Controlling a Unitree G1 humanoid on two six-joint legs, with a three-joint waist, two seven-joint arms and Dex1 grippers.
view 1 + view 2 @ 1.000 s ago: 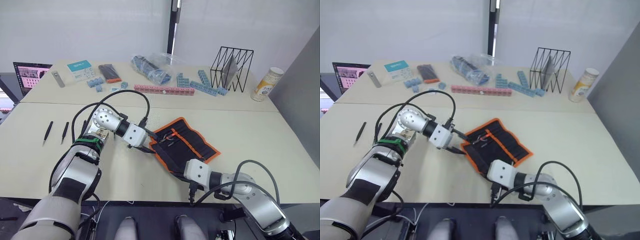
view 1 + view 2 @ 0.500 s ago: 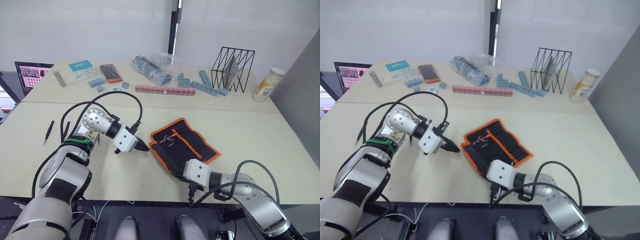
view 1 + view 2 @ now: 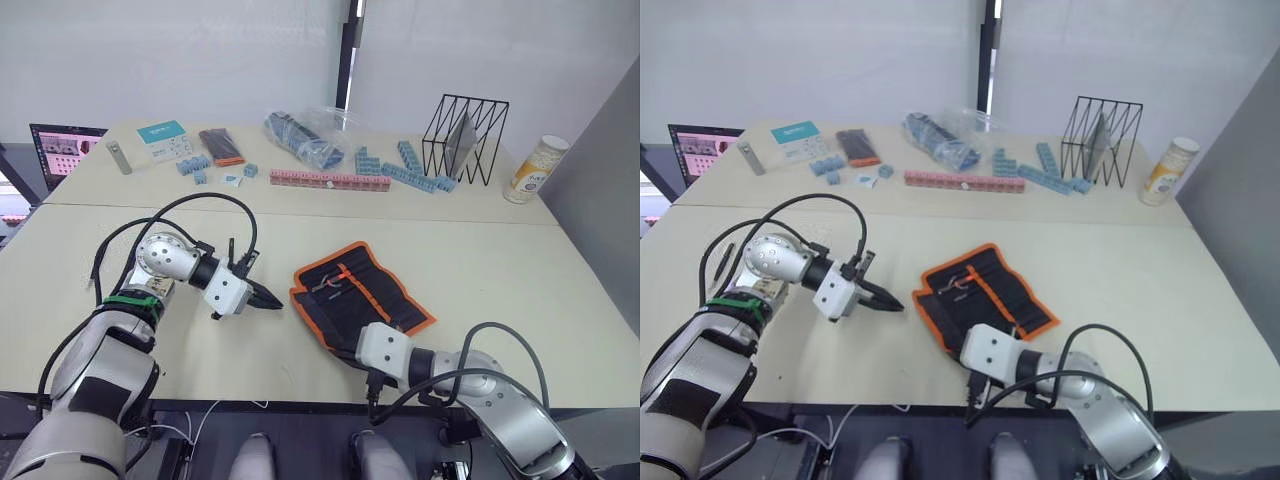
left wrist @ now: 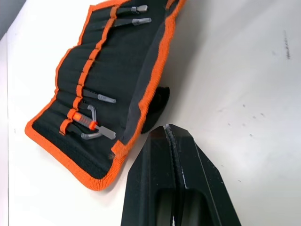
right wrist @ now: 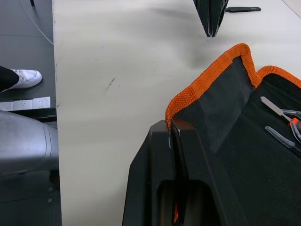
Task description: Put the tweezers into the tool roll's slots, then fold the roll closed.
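The tool roll point(image 3: 365, 295) lies open on the table, black with orange edging, with a few slim tools tucked into its slots point(image 4: 89, 94). My right gripper point(image 5: 170, 123) is at the roll's near corner, shut on the orange edge. My left gripper point(image 3: 272, 302) hovers just above the table a short way left of the roll, shut and holding nothing. One black pair of tweezers point(image 5: 242, 9) lies flat on the table beyond the left gripper.
At the back of the table are a black wire rack point(image 3: 463, 135), a can point(image 3: 535, 168), pink and blue blocks point(image 3: 328, 180), a plastic bag point(image 3: 305, 135) and a small black-and-orange box point(image 3: 220, 145). A laptop point(image 3: 62, 150) sits far left. The table's front edge runs close by the right gripper.
My left gripper has drawn back from the roll's left edge to the left and now sits clear of it. The right gripper stays at the roll's near corner.
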